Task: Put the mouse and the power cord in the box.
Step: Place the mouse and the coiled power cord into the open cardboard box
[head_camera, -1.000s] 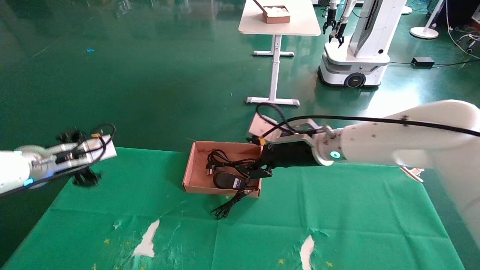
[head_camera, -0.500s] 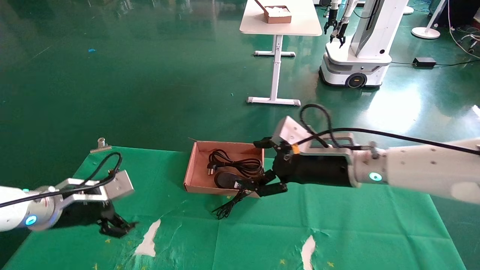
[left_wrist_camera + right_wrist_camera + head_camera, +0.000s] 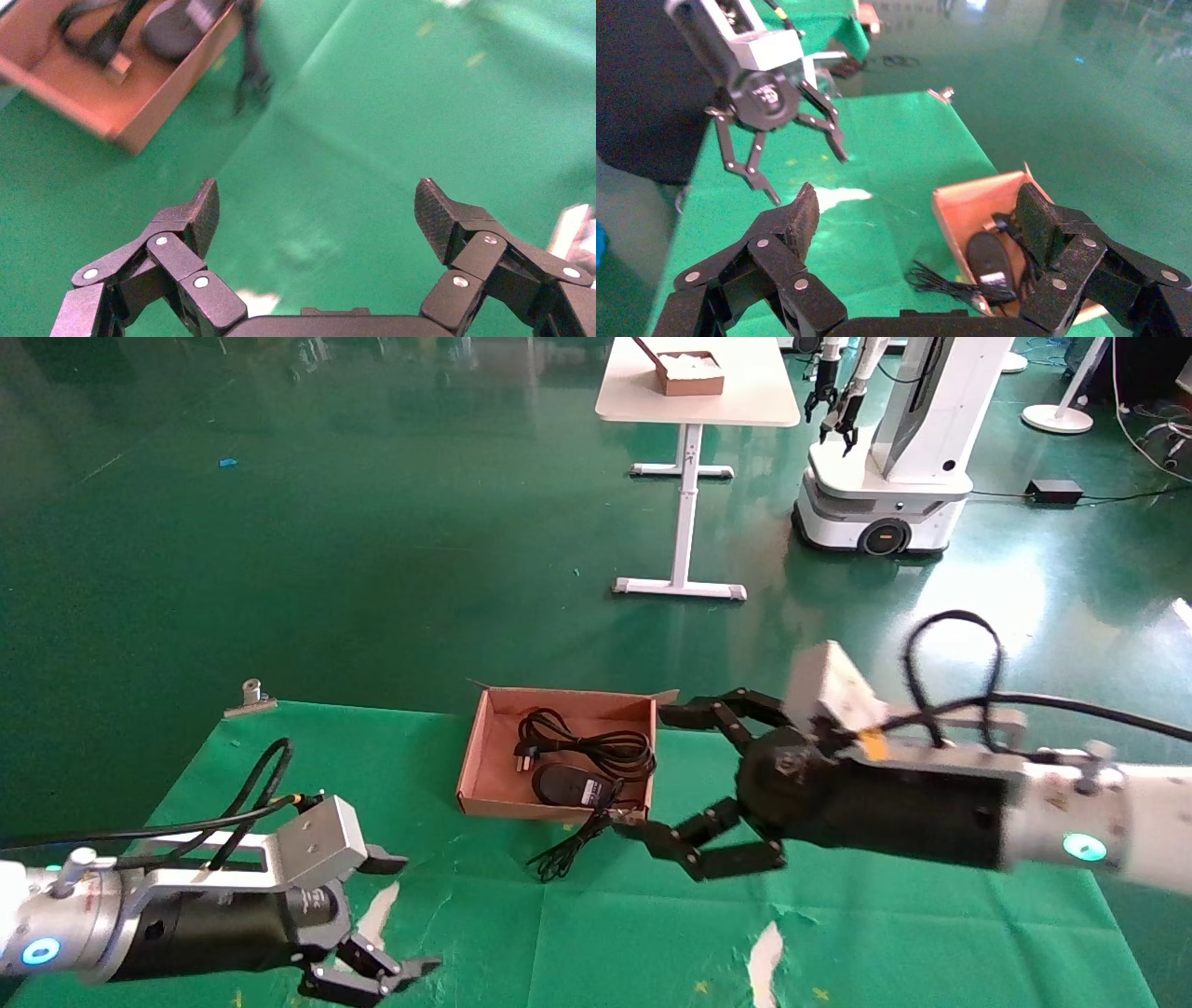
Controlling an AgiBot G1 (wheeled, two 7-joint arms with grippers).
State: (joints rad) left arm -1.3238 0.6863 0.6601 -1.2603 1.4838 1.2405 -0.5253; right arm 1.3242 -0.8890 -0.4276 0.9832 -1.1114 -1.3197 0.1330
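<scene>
Mouse [image 3: 568,785] and power cord [image 3: 587,743] inside box [image 3: 477,756]; mouse's thin cable [image 3: 563,850] trails outside over front wall. Right gripper [image 3: 703,784] beside box, fingers spread, empty; left gripper [image 3: 386,919] near box, fingers spread. Risk: dangling cable snags, drags mouse out.

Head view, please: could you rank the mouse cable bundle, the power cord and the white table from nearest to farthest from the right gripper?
From the right gripper:
1. Mouse cable bundle, on the cloth outside the box.
2. Power cord, coiled inside the box.
3. White table, far behind.
</scene>
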